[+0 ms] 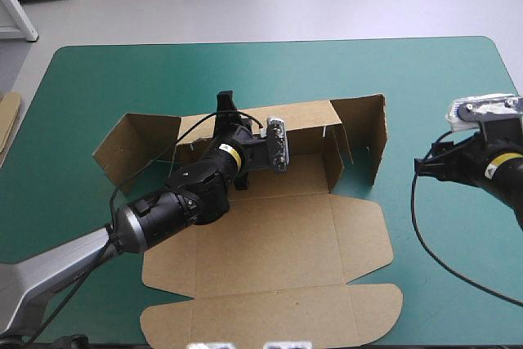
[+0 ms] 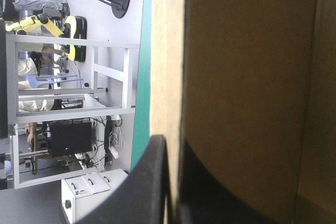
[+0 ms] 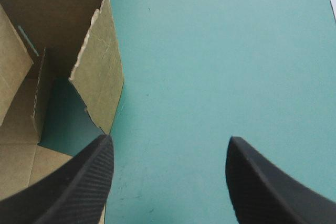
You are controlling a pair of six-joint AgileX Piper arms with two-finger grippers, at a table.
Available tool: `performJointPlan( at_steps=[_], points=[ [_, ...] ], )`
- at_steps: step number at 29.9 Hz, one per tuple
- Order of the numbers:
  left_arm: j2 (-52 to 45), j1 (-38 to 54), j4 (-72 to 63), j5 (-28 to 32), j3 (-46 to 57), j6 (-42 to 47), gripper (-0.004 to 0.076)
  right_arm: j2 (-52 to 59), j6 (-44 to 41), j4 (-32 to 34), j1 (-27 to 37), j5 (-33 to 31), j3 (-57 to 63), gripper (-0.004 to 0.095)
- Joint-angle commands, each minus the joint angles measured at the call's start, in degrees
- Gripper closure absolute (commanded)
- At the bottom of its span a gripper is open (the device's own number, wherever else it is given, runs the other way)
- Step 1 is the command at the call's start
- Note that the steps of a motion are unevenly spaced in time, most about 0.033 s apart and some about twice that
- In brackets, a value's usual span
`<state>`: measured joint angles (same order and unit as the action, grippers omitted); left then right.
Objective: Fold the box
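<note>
— So, where's the box?
— On the surface, far wall up; left tool pinches it, right tool gapes beside the box's right wall (probably light, stiff board: grip edges near creases)

Teal-green cover free right of box — walls upright.

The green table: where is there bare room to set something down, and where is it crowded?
The box fills the middle, the left gripper clamped on its back wall: crowded. Widest free patch: teal-green cover between that back wall and the table's far edge. Another strip lies between its right wall and the open right gripper.
</note>
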<state>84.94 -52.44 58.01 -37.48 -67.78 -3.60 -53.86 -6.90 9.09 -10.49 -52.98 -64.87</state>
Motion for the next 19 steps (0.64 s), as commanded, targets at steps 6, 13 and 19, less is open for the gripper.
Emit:
performJointPlan(
  at_steps=[6,13,19],
  points=[
    [-0.53,-0.46,-0.06,-2.37,-0.1,4.26,0.0732,-7.61,2.83,0.78,-0.13,0.39,-11.03,0.0331],
    [-0.26,-0.87,7.81,-4.64,-0.05,14.48,0.0732,-17.16,2.73,0.59,-0.13,-2.09,-18.6,0.0331],
    [-0.26,-1.58,14.73,-5.94,0.55,20.09,0.0732,-27.0,2.84,-1.51,0.88,-2.88,-28.3,0.0331]
  ],
)
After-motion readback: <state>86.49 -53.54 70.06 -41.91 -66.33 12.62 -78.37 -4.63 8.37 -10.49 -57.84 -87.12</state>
